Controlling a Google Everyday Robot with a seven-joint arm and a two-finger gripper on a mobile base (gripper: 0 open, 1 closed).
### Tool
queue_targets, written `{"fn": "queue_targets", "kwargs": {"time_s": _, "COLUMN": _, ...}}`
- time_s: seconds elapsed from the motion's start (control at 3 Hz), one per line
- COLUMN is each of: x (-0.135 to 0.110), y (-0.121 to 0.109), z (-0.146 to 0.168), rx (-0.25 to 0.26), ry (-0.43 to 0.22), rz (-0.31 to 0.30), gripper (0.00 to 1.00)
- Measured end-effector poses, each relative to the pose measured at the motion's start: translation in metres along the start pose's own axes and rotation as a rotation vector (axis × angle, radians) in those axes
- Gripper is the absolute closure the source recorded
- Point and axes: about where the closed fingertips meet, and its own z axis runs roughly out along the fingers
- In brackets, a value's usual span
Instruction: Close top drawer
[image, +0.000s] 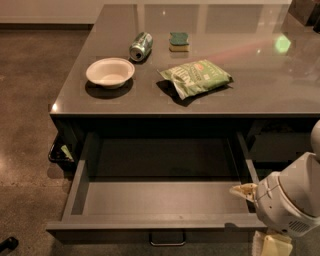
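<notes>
Gripper sat low right, beside the top drawer's front right corner, fully open; drawer hung pulled far out under the countertop, wide, shallow, dark grey, plain grey inside, small metal loop handle centred; beyond, bowl, green bag, can.

The drawer stands pulled out under the counter's front edge, its inside open from above, its handle reachable from the left. The gripper and arm crowd its front right corner. Bowl, can, sponge and bag take up the counter's left half.
</notes>
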Motion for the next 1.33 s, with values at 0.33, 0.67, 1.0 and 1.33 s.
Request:
{"fn": "queue_targets", "kwargs": {"time_s": 0.33, "x": 0.008, "y": 0.020, "z": 0.018, "rx": -0.021, "ry": -0.030, "rz": 0.021, "gripper": 0.00}}
{"fn": "queue_targets", "kwargs": {"time_s": 0.67, "x": 0.021, "y": 0.043, "z": 0.052, "rx": -0.076, "ry": -0.084, "rz": 0.049, "gripper": 0.00}}
{"fn": "queue_targets", "kwargs": {"time_s": 1.0, "x": 0.029, "y": 0.043, "z": 0.094, "rx": -0.167, "ry": -0.127, "rz": 0.028, "gripper": 0.00}}
{"fn": "queue_targets", "kwargs": {"time_s": 1.33, "x": 0.032, "y": 0.027, "z": 0.131, "rx": -0.250, "ry": -0.141, "rz": -0.010, "gripper": 0.00}}
